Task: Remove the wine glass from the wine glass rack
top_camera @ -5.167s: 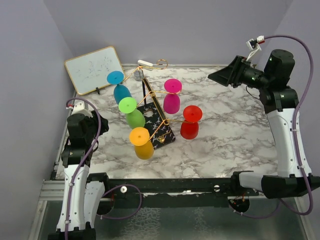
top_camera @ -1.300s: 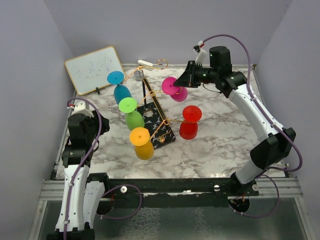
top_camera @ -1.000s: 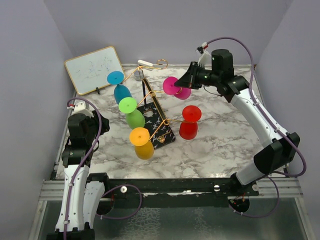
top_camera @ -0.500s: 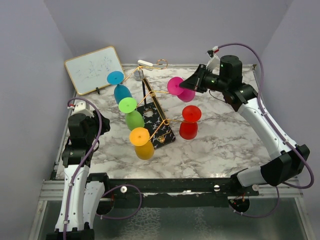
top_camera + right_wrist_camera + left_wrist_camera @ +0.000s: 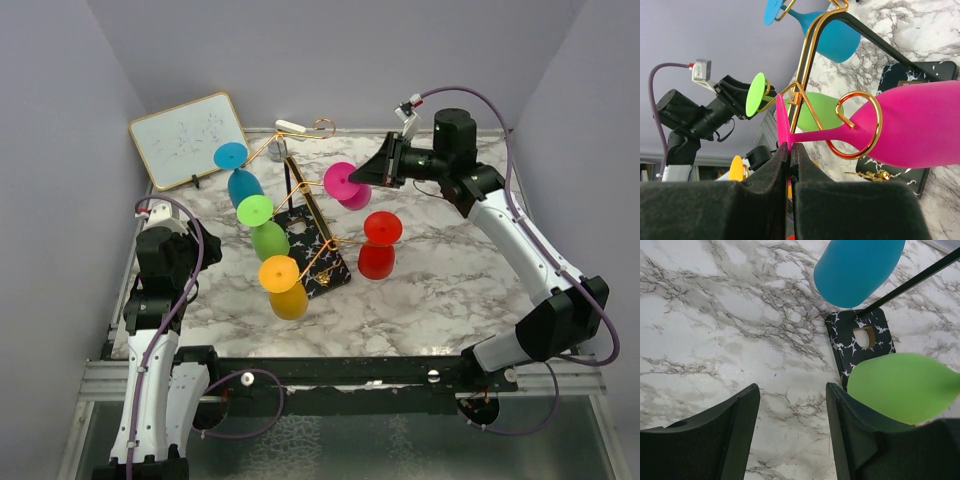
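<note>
The pink wine glass (image 5: 920, 125) runs off the right wrist view's edge; whiteboard (image 5: 188, 140) scribbles are unreadably small.

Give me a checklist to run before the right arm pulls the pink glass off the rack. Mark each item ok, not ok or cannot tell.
1. Grip: right gripper shut on the foot of the pink glass: ok.
2. Stem out of the scroll loop: not ok, it runs through the loop.
3. Other arm: left gripper out of the way: ok, open above the table near the rack base.
4. Base flat on the table: ok.
5. Pull path: red glass clear of it: cannot tell; it hangs close beside the pink one in the top view.
</note>
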You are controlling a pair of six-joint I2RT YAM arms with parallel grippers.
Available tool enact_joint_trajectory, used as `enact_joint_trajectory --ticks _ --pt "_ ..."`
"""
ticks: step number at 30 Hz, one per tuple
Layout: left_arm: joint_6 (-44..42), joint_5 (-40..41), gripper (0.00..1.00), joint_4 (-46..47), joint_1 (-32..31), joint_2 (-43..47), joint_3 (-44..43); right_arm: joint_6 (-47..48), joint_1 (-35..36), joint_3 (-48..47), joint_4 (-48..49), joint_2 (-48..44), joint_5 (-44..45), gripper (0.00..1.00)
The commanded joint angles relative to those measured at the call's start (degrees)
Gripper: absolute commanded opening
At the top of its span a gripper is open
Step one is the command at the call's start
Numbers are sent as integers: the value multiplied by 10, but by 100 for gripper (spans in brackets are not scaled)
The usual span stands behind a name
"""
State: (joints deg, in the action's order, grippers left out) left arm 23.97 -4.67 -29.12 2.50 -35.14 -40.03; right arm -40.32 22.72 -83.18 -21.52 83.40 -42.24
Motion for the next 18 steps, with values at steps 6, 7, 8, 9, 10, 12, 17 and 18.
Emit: enact_joint_trajectory --ticks 6,7,8,9,10,12,17,18 --pt "4 5 58 12 -2 3 -2 -14 -1 -49 48 62 -74 2" --pt "5 6 58 11 -2 3 -3 -14 -1 -58 47 69 -73 2" --pt "4 6 58 11 -2 4 -2 -13 -1 -69 45 76 -73 2" --pt "4 7 58 11 -2 4 -2 -12 -1 -78 44 82 -71 2" --pt "4 8 58 11 -2 4 -2 -12 -1 -86 44 89 -70 2" --pt "4 9 58 11 -2 5 -2 -13 -1 -101 48 102 -69 2" --pt "4 8 58 11 -2 6 -4 0 -1 -146 48 135 -37 2" --pt "4 9 58 10 -2 5 -4 3 -1 -156 46 140 -25 2"
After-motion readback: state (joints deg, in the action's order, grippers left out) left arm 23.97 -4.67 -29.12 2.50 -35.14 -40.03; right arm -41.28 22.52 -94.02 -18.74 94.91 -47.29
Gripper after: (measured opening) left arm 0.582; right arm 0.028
